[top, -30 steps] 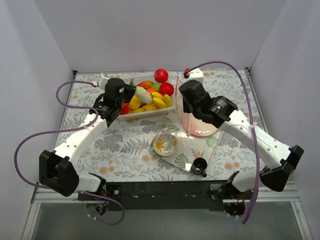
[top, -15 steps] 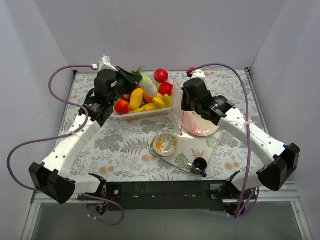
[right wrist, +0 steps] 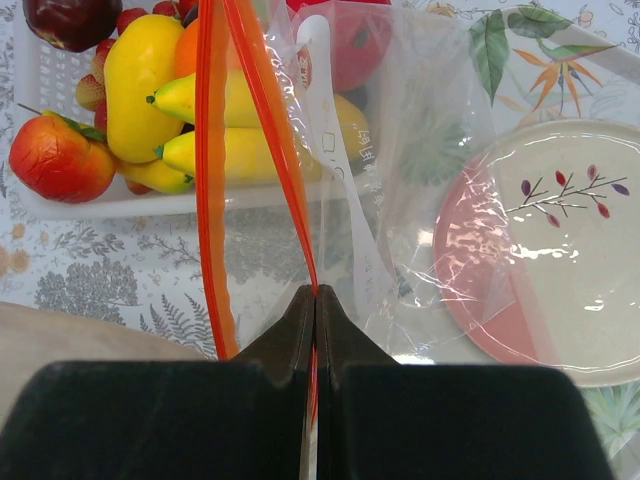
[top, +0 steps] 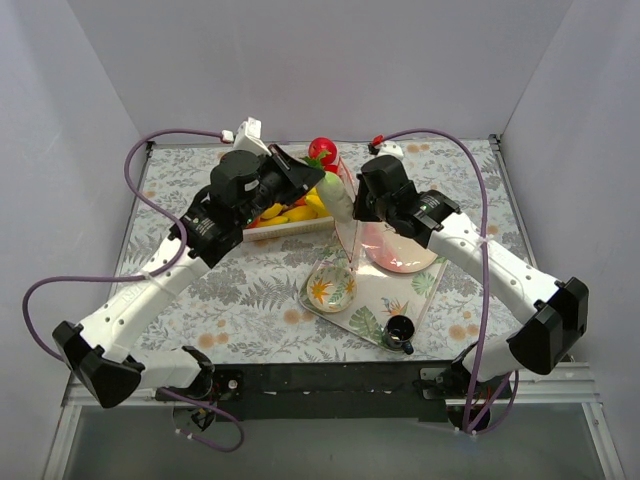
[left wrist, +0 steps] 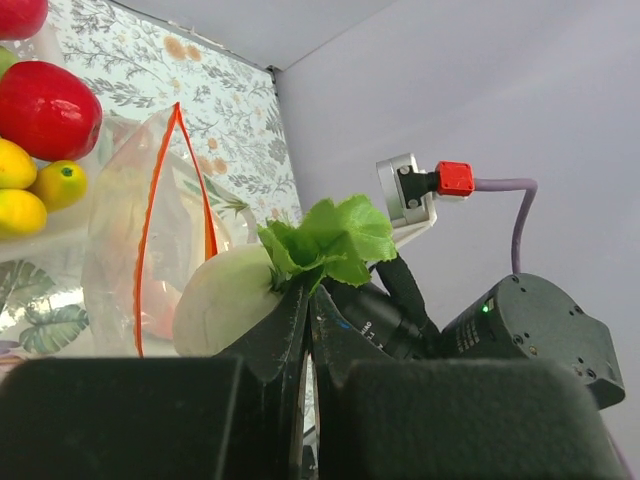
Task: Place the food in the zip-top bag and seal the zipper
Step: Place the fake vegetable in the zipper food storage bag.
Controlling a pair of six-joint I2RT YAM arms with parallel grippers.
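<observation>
My left gripper point(top: 322, 183) is shut on the green leaves of a pale white toy radish point(top: 337, 200) and holds it in the air right at the mouth of the zip-top bag point(top: 352, 235). In the left wrist view the radish point(left wrist: 225, 295) hangs left of my gripper point(left wrist: 308, 300), beside the bag point(left wrist: 120, 240) and its open red-orange zipper point(left wrist: 148, 220). My right gripper point(right wrist: 316, 295) is shut on one side of the zipper point(right wrist: 262, 125) and holds the bag point(right wrist: 410, 190) upright. More food, bananas point(right wrist: 215, 150) and a red apple point(right wrist: 55, 160), lies in the basket.
The white slotted basket point(top: 283, 228) of fruit stands to the left of the bag, with a red apple point(top: 322, 150) beyond it. A pink-white plate point(top: 408, 258), a floral bowl point(top: 328, 290) and a small black cup point(top: 399, 332) sit on the clear leaf-patterned tray point(top: 375, 315).
My left gripper has lifted the radish out of the basket and carried it right to the bag's mouth. My right gripper has kept hold of the bag, shifting slightly left.
</observation>
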